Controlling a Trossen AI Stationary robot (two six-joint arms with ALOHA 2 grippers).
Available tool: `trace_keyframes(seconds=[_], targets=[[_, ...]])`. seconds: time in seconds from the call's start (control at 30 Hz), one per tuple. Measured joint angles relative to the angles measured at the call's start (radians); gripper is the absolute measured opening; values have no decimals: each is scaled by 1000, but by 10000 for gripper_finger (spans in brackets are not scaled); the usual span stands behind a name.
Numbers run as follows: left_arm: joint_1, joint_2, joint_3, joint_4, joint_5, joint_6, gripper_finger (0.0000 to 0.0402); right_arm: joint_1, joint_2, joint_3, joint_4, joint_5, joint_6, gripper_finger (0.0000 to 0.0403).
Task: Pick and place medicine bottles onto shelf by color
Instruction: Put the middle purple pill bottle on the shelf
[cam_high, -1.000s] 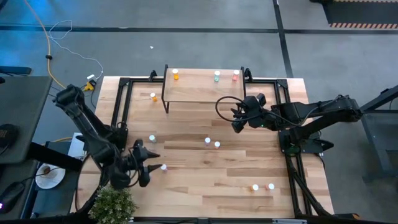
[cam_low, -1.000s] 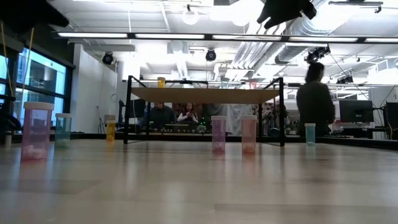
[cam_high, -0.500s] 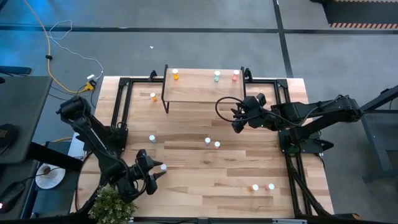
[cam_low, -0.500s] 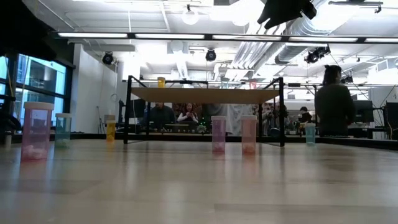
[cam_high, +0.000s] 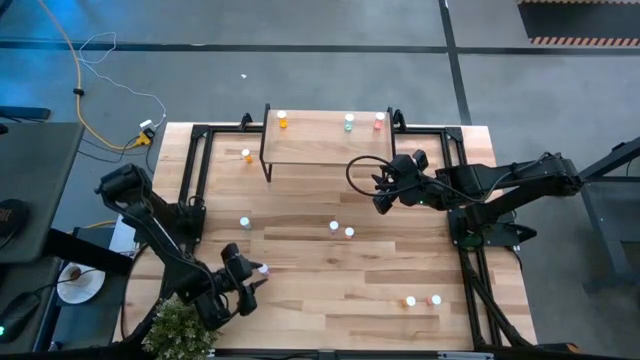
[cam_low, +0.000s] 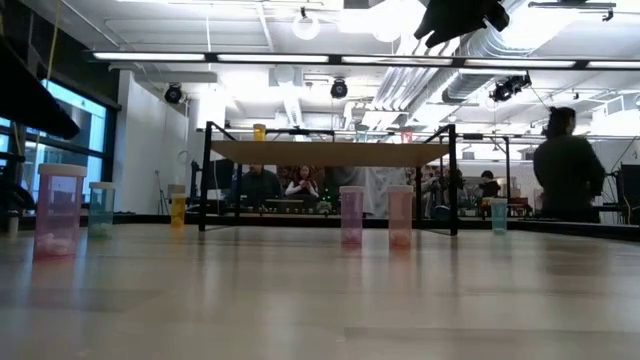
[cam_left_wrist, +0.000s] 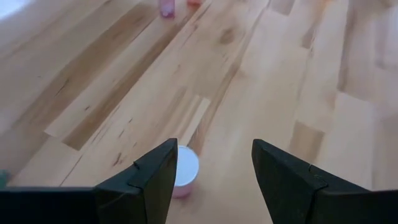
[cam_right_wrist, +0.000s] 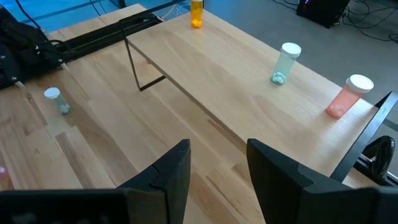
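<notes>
The shelf (cam_high: 325, 142) stands at the table's far side and carries an orange (cam_high: 283, 121), a teal (cam_high: 349, 122) and a red bottle (cam_high: 379, 120). My left gripper (cam_high: 254, 283) is open near the table's near left corner. A pink bottle with a white cap (cam_high: 263, 269) stands upright on the table just beyond its fingertips. In the left wrist view this bottle (cam_left_wrist: 184, 172) stands close beside one finger (cam_left_wrist: 155, 180); I cannot tell whether they touch. My right gripper (cam_high: 383, 196) hovers open and empty in front of the shelf's right end, and also shows in its own wrist view (cam_right_wrist: 216, 167).
More bottles stand on the table: orange (cam_high: 247, 155) left of the shelf, teal (cam_high: 245, 223), two at mid-table (cam_high: 341, 230), and an orange (cam_high: 410, 300) and a red one (cam_high: 436, 299) near the front right. A plant (cam_high: 182, 328) sits at the near left corner. People stand in the room behind.
My left gripper has gone toward the table's near edge and turned, so its open fingers now point up at the pink bottle from the near side. The bottle has stayed where it was. A person in the room behind has walked to the right.
</notes>
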Motion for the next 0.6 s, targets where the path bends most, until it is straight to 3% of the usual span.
trace_keyframes(seconds=[0.23, 0.6], targets=[[0, 1, 0, -19, -12, 30, 197, 0, 0, 0, 0, 0, 0, 149], [11, 1, -2, -104, 54, -37, 197, 0, 0, 0, 0, 0, 0, 149]])
